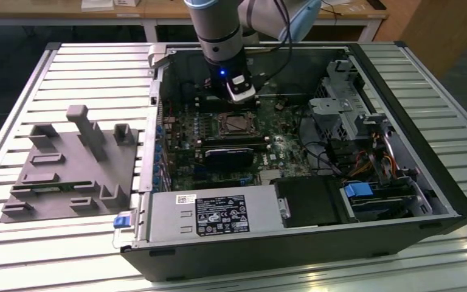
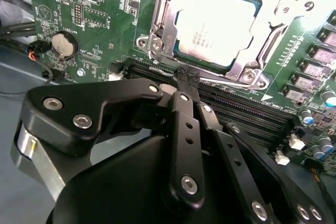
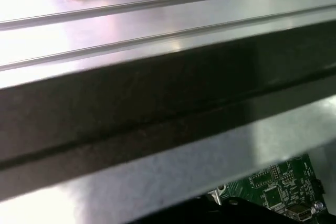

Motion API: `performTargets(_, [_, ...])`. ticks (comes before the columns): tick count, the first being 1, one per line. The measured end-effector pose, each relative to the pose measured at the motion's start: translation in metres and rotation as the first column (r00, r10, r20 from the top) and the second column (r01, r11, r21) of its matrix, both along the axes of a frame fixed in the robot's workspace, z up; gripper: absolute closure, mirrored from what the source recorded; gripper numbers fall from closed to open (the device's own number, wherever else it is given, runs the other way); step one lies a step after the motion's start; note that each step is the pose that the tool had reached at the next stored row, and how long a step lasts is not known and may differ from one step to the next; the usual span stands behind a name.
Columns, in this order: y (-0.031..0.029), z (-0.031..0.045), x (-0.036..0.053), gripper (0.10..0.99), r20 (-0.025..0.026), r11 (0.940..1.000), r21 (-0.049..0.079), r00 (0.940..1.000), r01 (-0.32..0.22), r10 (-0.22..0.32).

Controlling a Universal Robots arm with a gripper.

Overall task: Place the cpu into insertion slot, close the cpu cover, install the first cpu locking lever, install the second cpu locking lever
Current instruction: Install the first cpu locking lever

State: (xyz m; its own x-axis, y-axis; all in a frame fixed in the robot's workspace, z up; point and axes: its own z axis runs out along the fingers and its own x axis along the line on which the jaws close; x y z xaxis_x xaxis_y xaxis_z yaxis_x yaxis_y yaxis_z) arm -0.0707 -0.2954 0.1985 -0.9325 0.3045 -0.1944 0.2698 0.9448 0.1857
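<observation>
Pincer (image 2: 186, 78) tips together, just beside the near edge of the cpu cover (image 2: 165, 32); the cpu (image 2: 215, 24) seated within.

This is looking like a robotics lab or workshop: an opened computer case (image 1: 298, 258) is lying on a slatted aluminium workbench (image 1: 79, 73) beside a grey parts fixture (image 1: 71, 164). A robot arm (image 1: 217, 30) is hanging over it, and wooden desks (image 1: 168, 9) are standing behind.

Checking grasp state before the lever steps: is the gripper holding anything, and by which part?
Nothing visibly held. The gripper is shut, tips together, beside the cpu cover; the cpu sits under it.
</observation>
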Motion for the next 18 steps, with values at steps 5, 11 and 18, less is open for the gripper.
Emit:
performTargets(5, [0.0031, -0.0006, 0.0, 0.984, 0.0001, 0.9998, 0.0, 0.9998, 0.017, -0.017])
performTargets(11, [0.0039, -0.0021, 0.0, 0.984, 0.0002, 0.9989, -0.003, 0.9989, 0.048, -0.048])
performTargets(18, [0.0039, -0.0048, 0.0, 0.984, 0.0007, 0.9962, -0.009, 0.9962, 0.087, -0.087])
